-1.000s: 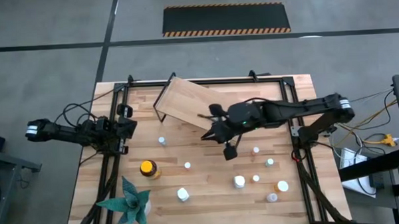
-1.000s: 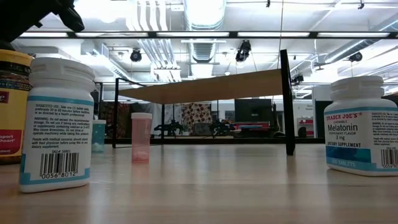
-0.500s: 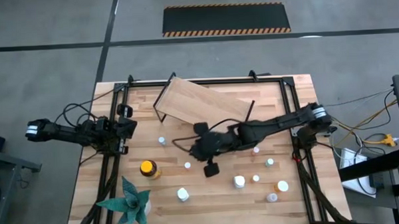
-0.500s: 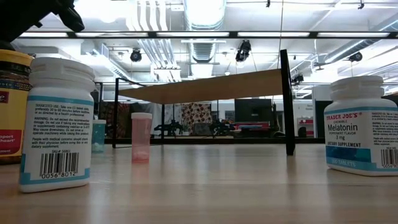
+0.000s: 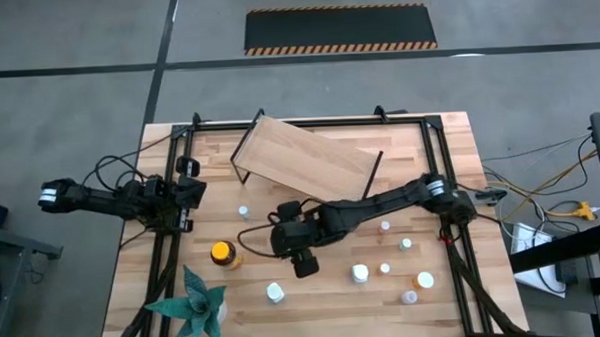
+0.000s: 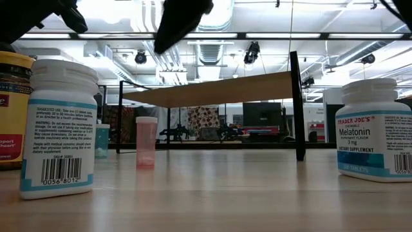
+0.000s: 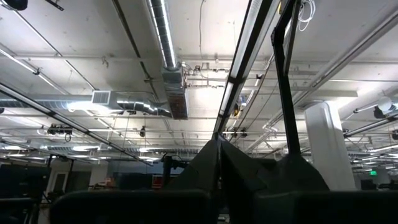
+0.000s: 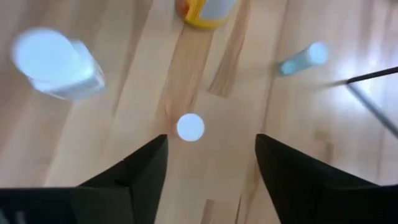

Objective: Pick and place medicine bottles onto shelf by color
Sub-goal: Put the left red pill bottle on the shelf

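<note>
Reaching with the right arm (image 5: 381,198) from the right edge of the bench (image 5: 449,133) out past its middle, with the right jaws spread wide and holding nothing. Lining up, by the look of it, on a small white-capped bottle (image 8: 190,127): standing upright on bare wood near the bench's middle, ahead of the jaws and roughly centred in their gap, touched on neither side. Hidden under the wrist from above.

Close by toward the left edge: the amber bottle (image 5: 221,254) with its yellow cap. Nearer the front edge, a larger white bottle (image 5: 274,291); toward the shelf, a small teal-tinted bottle (image 8: 292,63). Well apart, near the front right corner, a loose cluster of more small bottles (image 5: 386,269). Nothing visible on the shelf (image 5: 305,160), set askew near the far edge and sloping in the low view.

Parked at the left edge with the left arm (image 5: 111,198), left jaws pressed together and pointed at the ceiling.

Worth watching from here:
- Coming down slightly off-centre and clipping the cap with one finger, enough to tip so light and narrow a bottle and send it rolling.
- Closing too high, on the cap rim only, and risking a squirt out of the grip.
- Swinging wide on the lift and brushing the amber bottle.
- Later, setting down on a sloped board and inviting a slide or topple, so best released low and gently
</note>
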### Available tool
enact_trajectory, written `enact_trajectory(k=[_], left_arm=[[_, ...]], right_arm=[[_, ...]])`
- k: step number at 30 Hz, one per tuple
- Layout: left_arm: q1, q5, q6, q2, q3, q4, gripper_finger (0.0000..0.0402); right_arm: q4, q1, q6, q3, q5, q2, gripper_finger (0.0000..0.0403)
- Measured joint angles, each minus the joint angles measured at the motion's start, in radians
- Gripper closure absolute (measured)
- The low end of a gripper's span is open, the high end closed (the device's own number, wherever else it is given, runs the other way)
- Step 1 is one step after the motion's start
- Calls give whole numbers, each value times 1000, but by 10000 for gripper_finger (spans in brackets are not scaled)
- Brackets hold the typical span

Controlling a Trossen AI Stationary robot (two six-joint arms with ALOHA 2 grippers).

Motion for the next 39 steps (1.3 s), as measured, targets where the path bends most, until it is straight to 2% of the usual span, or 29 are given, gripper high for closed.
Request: enact_trajectory(k=[6,11,16,22,39], left_arm=[[0,0,0,-1,0,0,400],[0,0,0,0,-1,0,400],[0,0,0,0,-1,0,400],[0,0,0,2,-2,0,400],[0,0,0,2,-2,0,400]], right_arm=[[6,-8,22,16,0,69,133],[14,-19,31,14,-2,117,127],[49,-22,29,14,-13,142,135],[77,-30,30,12,-103,158,146],[130,-40,37,-40,-106,163,184]])
